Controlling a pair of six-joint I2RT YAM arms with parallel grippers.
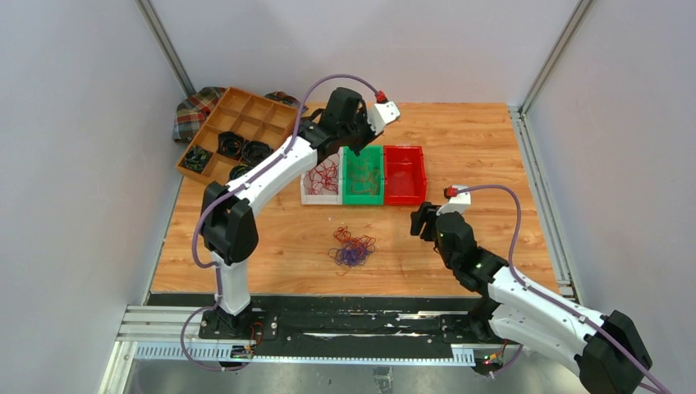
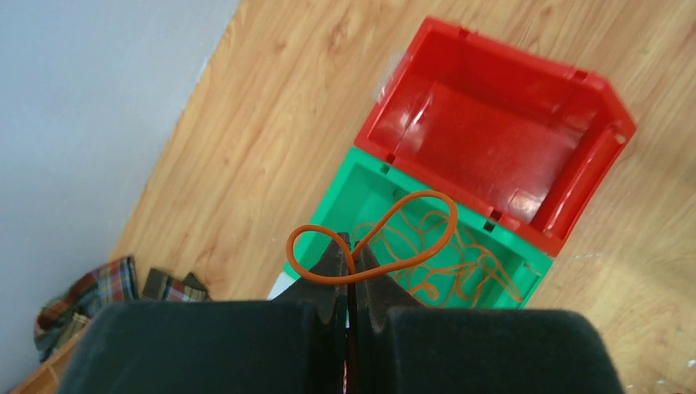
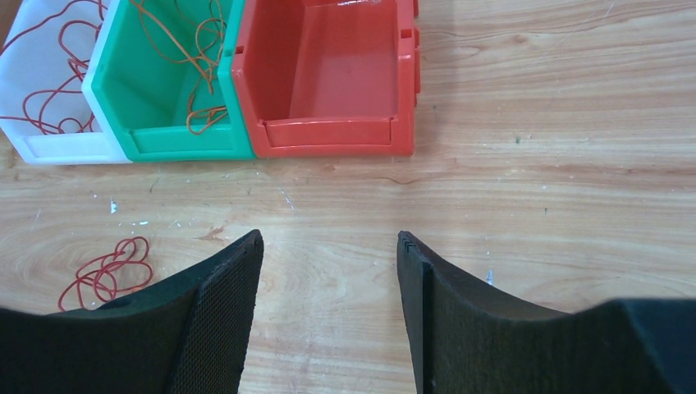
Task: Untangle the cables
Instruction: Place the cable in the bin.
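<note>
A small clump of red, orange and purple cables (image 1: pixel 353 246) lies on the table between the arms; its red edge shows in the right wrist view (image 3: pixel 107 271). My left gripper (image 2: pixel 354 246) is shut on an orange cable (image 2: pixel 410 238), looped above the green bin (image 2: pixel 369 185). In the top view the left gripper (image 1: pixel 354 131) hangs over the green bin (image 1: pixel 364 197), which holds orange cables. The white bin (image 1: pixel 310 197) holds red cables. The red bin (image 1: pixel 405 197) holds none. My right gripper (image 3: pixel 328 246) is open and empty above bare wood, near the red bin (image 3: pixel 328 135).
An orange divided tray (image 1: pixel 238 123) with black coiled bundles stands at the back left, beside a plaid cloth (image 1: pixel 193 107). Grey walls close in the table on the left, back and right.
</note>
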